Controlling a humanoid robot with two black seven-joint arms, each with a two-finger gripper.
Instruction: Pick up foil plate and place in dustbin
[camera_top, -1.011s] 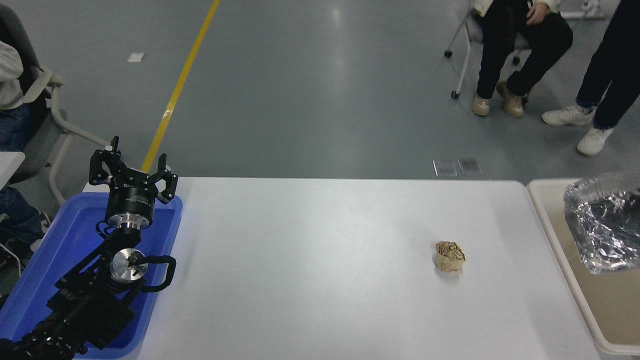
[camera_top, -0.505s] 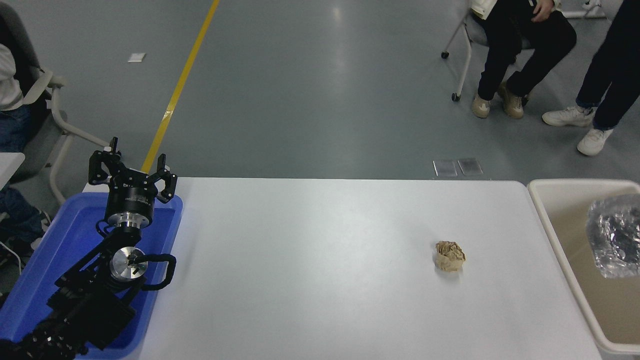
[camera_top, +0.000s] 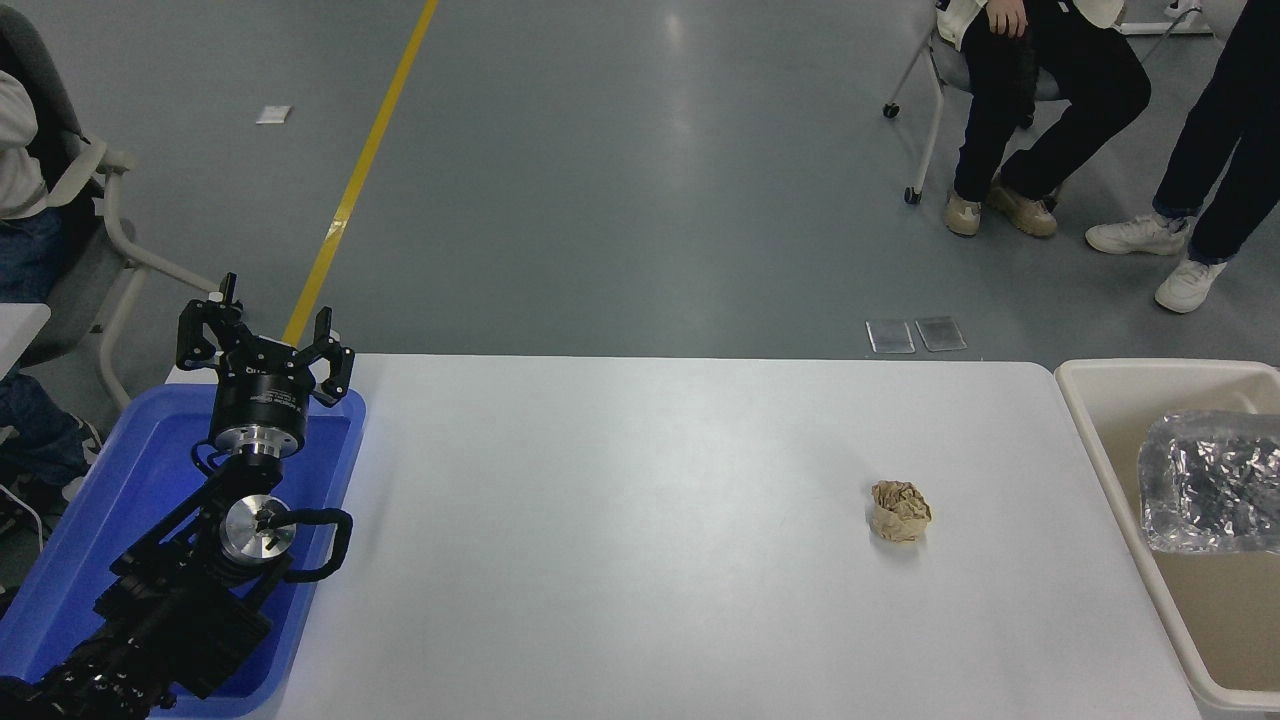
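The foil plate (camera_top: 1212, 483) is in the air at the dustbin (camera_top: 1100, 440), just being let go by the right gripper. The left gripper (camera_top: 262, 345) hangs above the blue tray (camera_top: 120, 470), its fingers spread.

Only 1 view is given, so no part of the scene is shared between cameras. It sits high on the robot's side of the white table (camera_top: 640, 560), looking forward and down across it to the grey floor (camera_top: 620, 180) beyond. The near edge is cut off at the bottom. The left arm (camera_top: 190, 580) enters from the lower left corner, pointing away. The frame is wide: a blue tray (camera_top: 80, 560) at the left edge, a beige bin (camera_top: 1100, 440) at the right, seated and standing people (camera_top: 1040, 90) at the top.
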